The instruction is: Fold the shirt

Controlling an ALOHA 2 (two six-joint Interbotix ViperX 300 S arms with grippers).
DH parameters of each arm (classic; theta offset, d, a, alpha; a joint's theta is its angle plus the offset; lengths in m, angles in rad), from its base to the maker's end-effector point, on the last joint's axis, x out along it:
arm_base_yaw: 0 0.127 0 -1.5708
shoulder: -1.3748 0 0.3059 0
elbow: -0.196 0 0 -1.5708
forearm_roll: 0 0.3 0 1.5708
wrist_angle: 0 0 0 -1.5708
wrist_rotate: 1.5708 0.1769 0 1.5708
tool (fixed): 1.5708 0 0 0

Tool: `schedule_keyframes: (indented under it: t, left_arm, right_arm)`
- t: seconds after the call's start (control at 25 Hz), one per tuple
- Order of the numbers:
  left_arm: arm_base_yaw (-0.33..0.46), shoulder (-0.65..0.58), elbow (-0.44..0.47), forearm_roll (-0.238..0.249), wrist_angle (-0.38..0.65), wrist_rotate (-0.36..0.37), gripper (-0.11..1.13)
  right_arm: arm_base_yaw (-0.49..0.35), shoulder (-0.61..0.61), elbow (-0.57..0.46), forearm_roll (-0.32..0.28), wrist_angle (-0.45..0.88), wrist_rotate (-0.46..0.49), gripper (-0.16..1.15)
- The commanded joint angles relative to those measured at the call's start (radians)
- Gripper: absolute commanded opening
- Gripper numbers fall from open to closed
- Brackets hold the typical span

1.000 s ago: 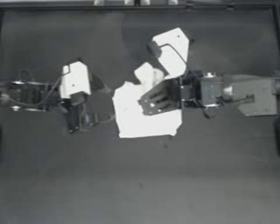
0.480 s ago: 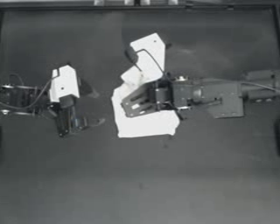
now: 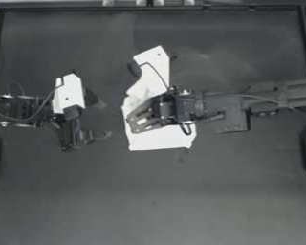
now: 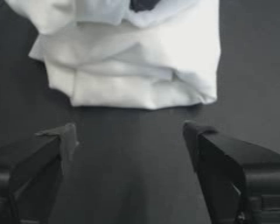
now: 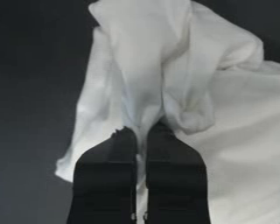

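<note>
The right gripper (image 3: 137, 120) has carried its pinch of cloth leftward across the shirt (image 3: 157, 139) over the last second, dragging the raised fold toward the table's left edge; the right wrist view shows its jaws pressed together on a bunched ridge of white fabric. That suggests a cross fold in progress, with the bundle already compact. The left gripper (image 3: 67, 142) has drawn back toward the left edge and sits well clear of the cloth, jaws spread and empty. The shirt lies near the table's middle, slightly toward the far edge. Its outline is roughly square, with no clear long axis.
</note>
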State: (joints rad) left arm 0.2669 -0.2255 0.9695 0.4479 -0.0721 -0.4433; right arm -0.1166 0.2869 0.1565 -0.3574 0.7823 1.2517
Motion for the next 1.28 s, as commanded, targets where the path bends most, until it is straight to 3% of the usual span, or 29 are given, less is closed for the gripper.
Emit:
schedule_keyframes:
  t: [0.04,0.2,0.28,0.6,0.84,1.08,1.28]
  left_arm:
    - [0.002,-0.052,-0.002,-0.011,-0.002,-0.002,1.01]
    - [0.003,-0.061,0.003,-0.012,0.005,-0.002,1.01]
    - [0.005,-0.066,0.005,-0.012,0.02,-0.002,1.01]
    - [0.011,-0.1,0.002,-0.014,0.055,-0.002,1.01]
    - [0.012,-0.138,-0.052,-0.014,0.117,-0.002,1.01]
    - [0.011,-0.124,-0.146,-0.015,0.117,-0.002,1.01]
    - [0.012,-0.052,-0.244,-0.014,0.117,0.0,1.01]
  right_arm:
    - [-0.005,-0.018,-0.028,0.006,-0.037,-0.008,0.42]
    - [0.0,-0.035,-0.041,0.012,-0.035,-0.037,0.82]
    - [0.006,-0.049,-0.058,0.009,-0.034,-0.054,0.91]
    - [0.044,-0.146,-0.08,-0.002,0.018,-0.126,0.91]
    - [0.083,-0.236,-0.038,-0.06,0.028,-0.13,0.91]
    - [0.129,-0.367,0.086,-0.146,-0.006,-0.092,0.91]
    - [0.138,-0.468,0.245,-0.202,-0.156,-0.058,0.91]
